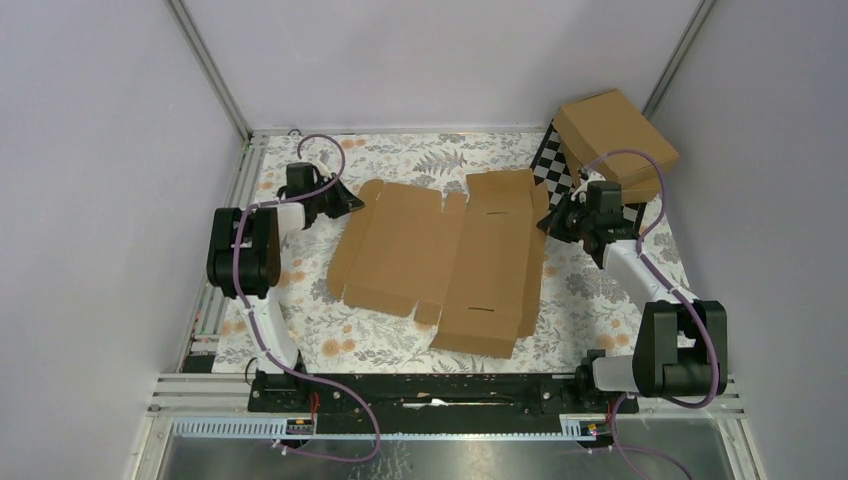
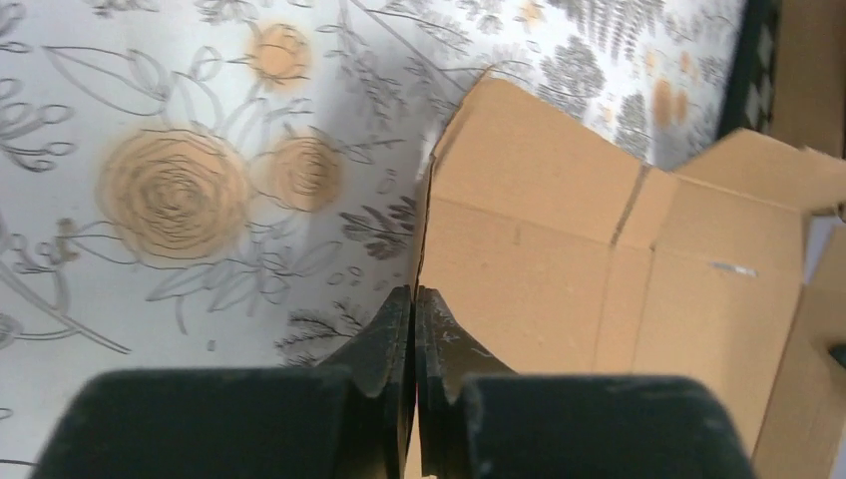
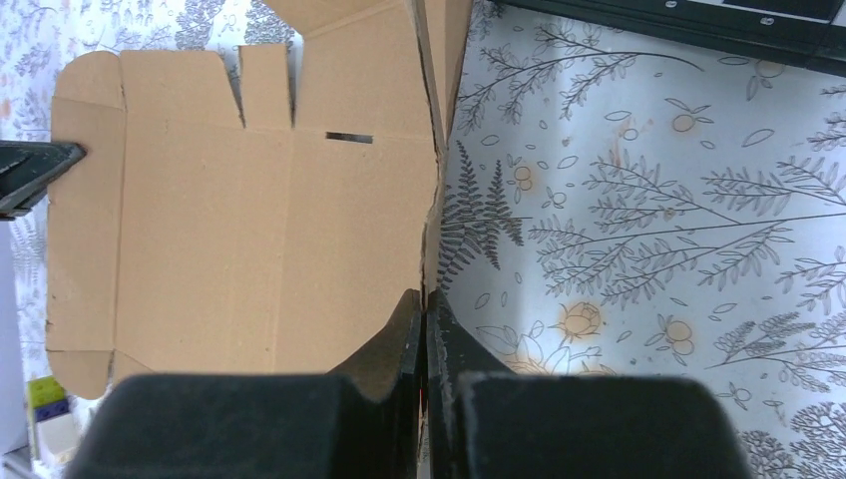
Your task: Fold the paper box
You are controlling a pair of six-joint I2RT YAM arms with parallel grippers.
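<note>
1. Brown cardboard sits pinched between the left jaws, which are pressed together on a thin side edge of the paper box (image 2: 559, 269), a plain brown die-cut cardboard blank with flaps, tabs and slots.
2. The right jaws are likewise closed tight on the opposite side edge of the same blank, as the right wrist view shows. There the edge runs straight down into the gap.
3. Outward from both grips, the paper box (image 1: 440, 260) lies opened out, mostly flat, in the middle of the counter (image 1: 590, 300). The counter is covered by a white cloth printed with grey ferns and orange flowers. The panel on the right arm's side appears slightly raised.
4. Step in hand, as I judge it: the very start of folding. Each arm has taken one side edge and no wall stands upright yet.
5. The next move probably calls for swinging both side panels up along their creases together. The base must stay pressed down so the blank neither slides nor buckles.
6. Beyond the blank, at the far right corner, a closed brown cardboard box (image 1: 615, 135) rests on a black-and-white chequered board (image 1: 548, 160).
7. No brand, label or legible writing shows on any of the cardboard.
</note>
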